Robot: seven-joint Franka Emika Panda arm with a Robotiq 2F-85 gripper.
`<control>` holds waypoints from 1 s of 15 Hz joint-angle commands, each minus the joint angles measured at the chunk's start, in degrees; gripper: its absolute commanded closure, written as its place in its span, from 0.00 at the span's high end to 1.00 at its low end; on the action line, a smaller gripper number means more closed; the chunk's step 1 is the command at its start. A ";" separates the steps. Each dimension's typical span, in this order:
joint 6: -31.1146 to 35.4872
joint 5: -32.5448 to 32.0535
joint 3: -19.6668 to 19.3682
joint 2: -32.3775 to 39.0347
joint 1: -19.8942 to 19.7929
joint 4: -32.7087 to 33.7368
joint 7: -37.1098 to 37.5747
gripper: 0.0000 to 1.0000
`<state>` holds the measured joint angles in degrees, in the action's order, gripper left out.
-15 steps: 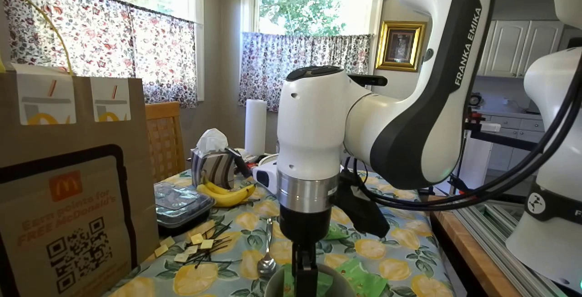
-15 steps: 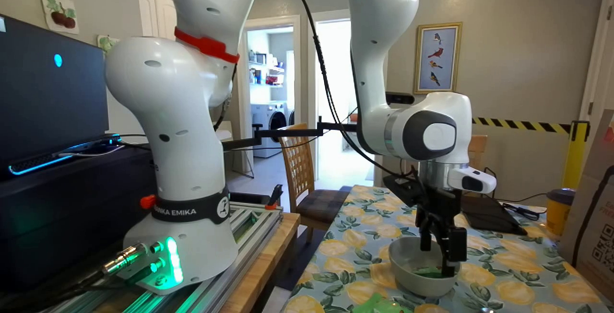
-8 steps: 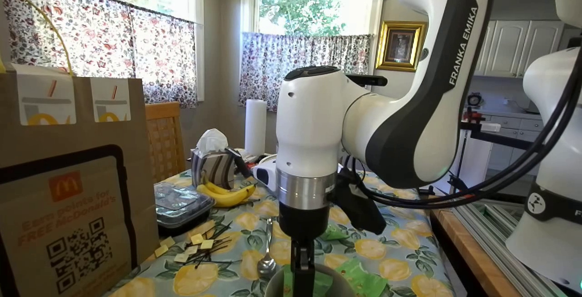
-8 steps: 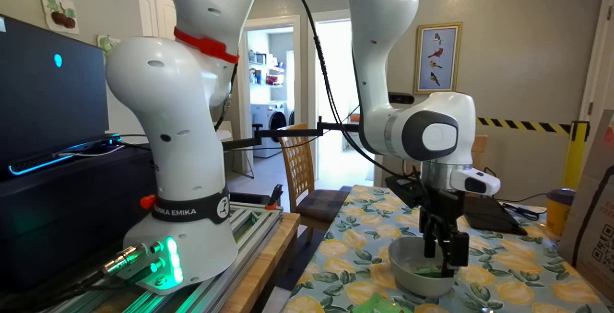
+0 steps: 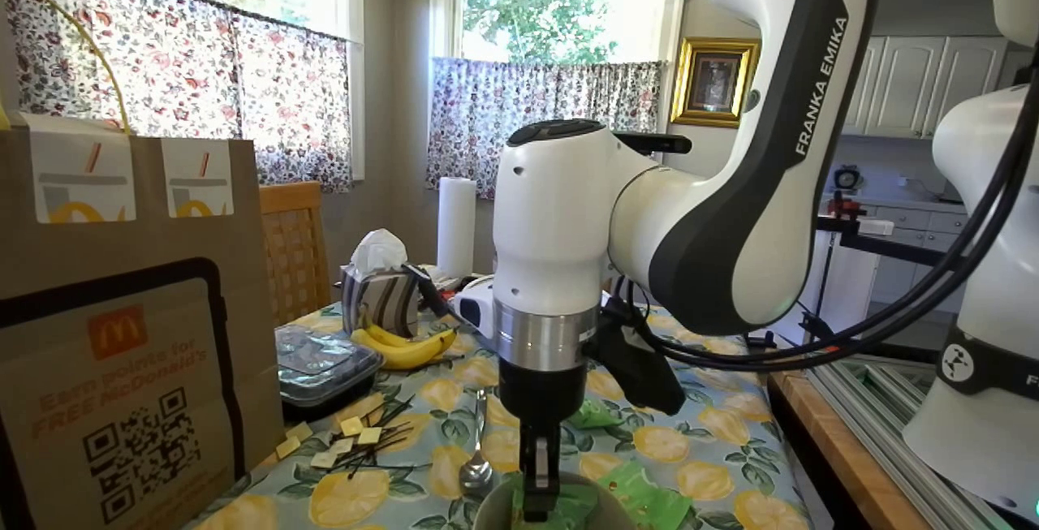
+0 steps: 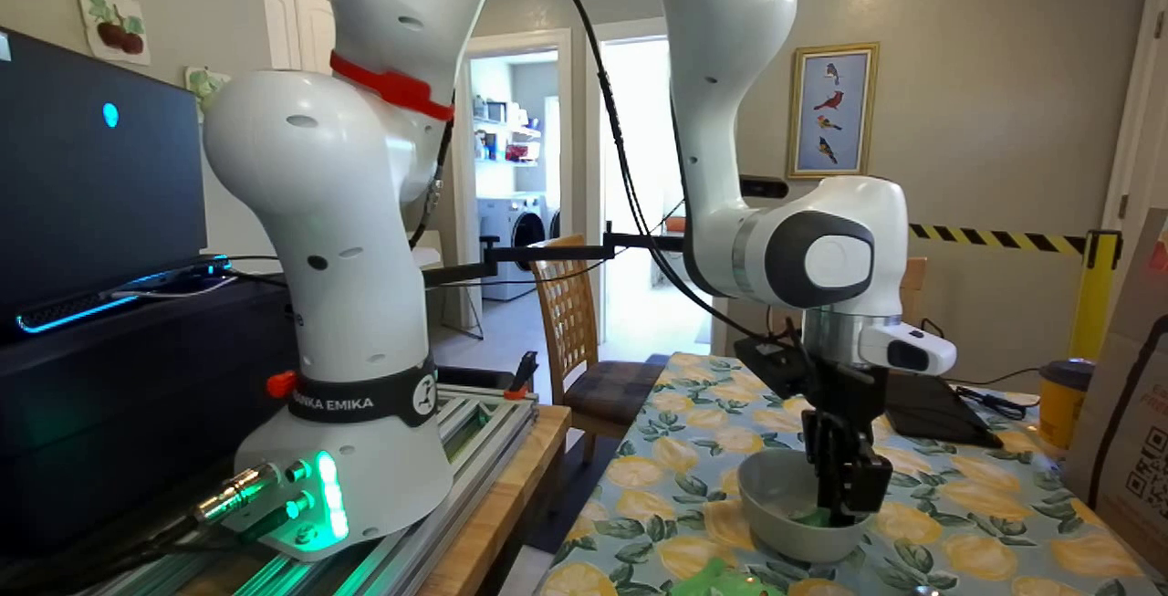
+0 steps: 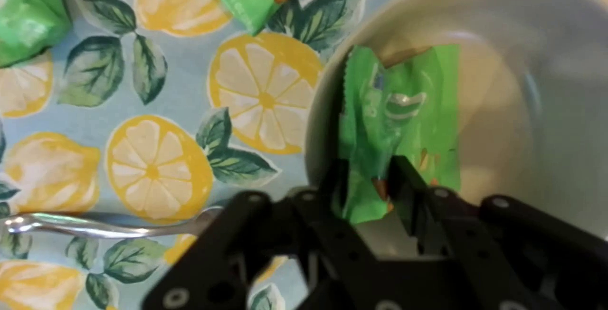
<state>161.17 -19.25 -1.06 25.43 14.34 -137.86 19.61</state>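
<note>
In the wrist view, we look down into a pale grey bowl (image 7: pixel 565 120) standing on a lemon-patterned surface (image 6: pixel 693 436). A green packet (image 7: pixel 399 132) lies inside it, close to the wall on the left of this view. The black hand (image 7: pixel 369 171) reaches in from the bottom edge, with one finger on each side of the packet's nearer part. The wrapper is buckled between them, so we judge the packet grasped; how firmly, we cannot tell. Its creased ridge runs up and down the view, pointing away from the hand, and the grip lies across that ridge. The far end extends past the fingertips, and a flatter part spreads beyond the finger on the right of the view. In an exterior view, the hand points straight down, and a metal spoon (image 5: pixel 476 475) lies just beside the bowl.
</note>
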 commanded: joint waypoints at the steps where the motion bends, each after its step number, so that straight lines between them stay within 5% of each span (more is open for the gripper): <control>1: 0.09 1.66 -1.04 -0.01 1.84 -0.69 -1.16 0.60; 2: 0.11 1.62 -1.22 0.07 2.28 -0.66 -0.79 0.16; 4: 0.16 1.70 -1.30 0.29 2.45 -0.45 -0.93 0.20; 7: 0.09 1.70 -1.51 0.01 2.73 -0.54 -0.65 0.00; 15: 2.35 0.23 -4.90 -3.73 4.86 -2.92 3.17 0.00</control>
<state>161.72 -19.22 -2.67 25.25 16.68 -138.06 20.31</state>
